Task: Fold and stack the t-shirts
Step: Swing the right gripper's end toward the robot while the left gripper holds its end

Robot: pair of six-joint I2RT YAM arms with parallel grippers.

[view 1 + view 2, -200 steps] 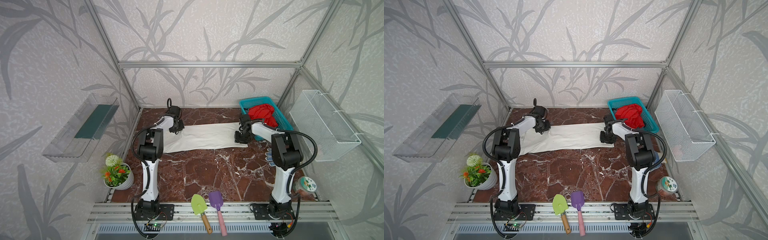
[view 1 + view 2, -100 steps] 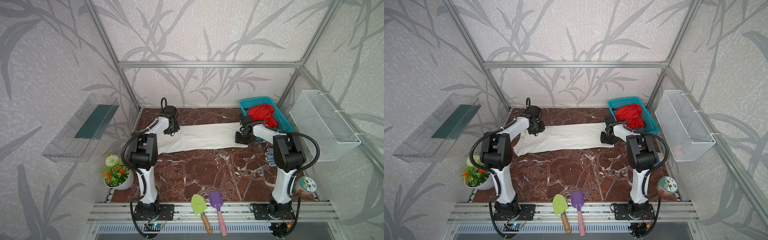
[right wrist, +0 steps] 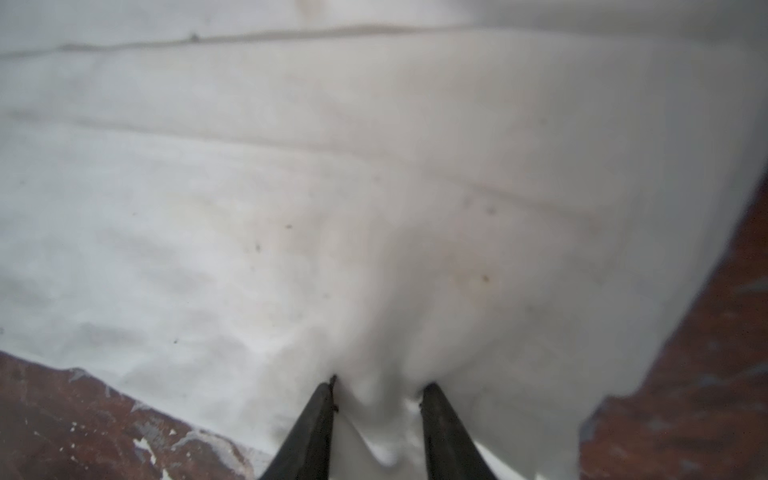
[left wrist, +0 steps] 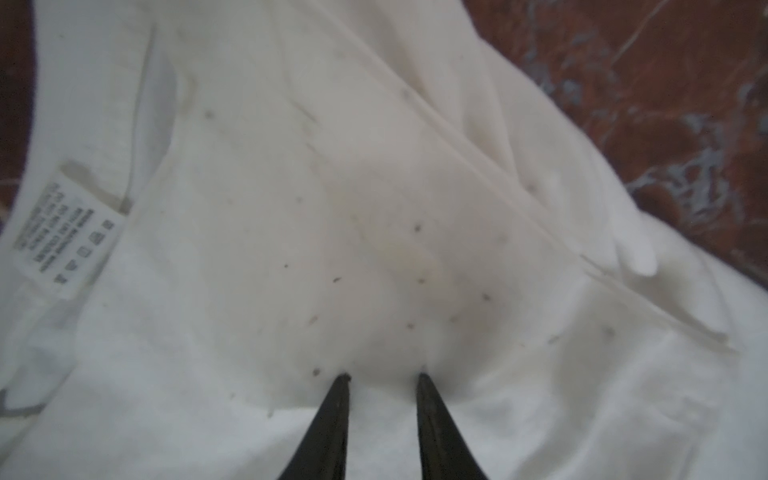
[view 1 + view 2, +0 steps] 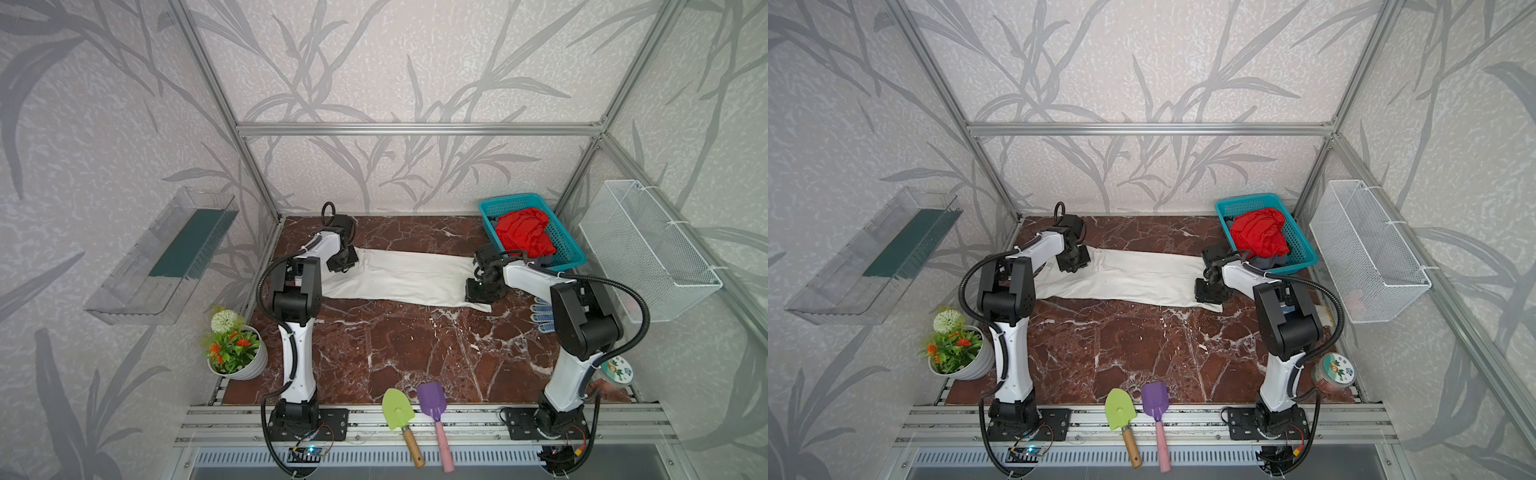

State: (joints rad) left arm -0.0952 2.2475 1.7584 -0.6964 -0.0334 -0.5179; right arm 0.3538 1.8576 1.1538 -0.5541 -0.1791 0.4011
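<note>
Evidently mid-fold: had the cream-white t-shirt (image 5: pixel 399 276) laid as a long band between both pincers. Clamped a ridge of it in the right gripper (image 3: pixel 376 395); pressed the left gripper (image 4: pixel 382 376), tips narrowly apart, into cloth beneath, grip unclear. Next probably needed one end carried evenly onto the other.

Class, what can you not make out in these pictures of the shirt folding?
cream t-shirt, inner layers: every view, folded under.
care label text: left wrist view, blurred.
grey cloth: both top views, mostly under the red t-shirt.
left gripper grip: left wrist view, contact hidden at the tips.
</note>
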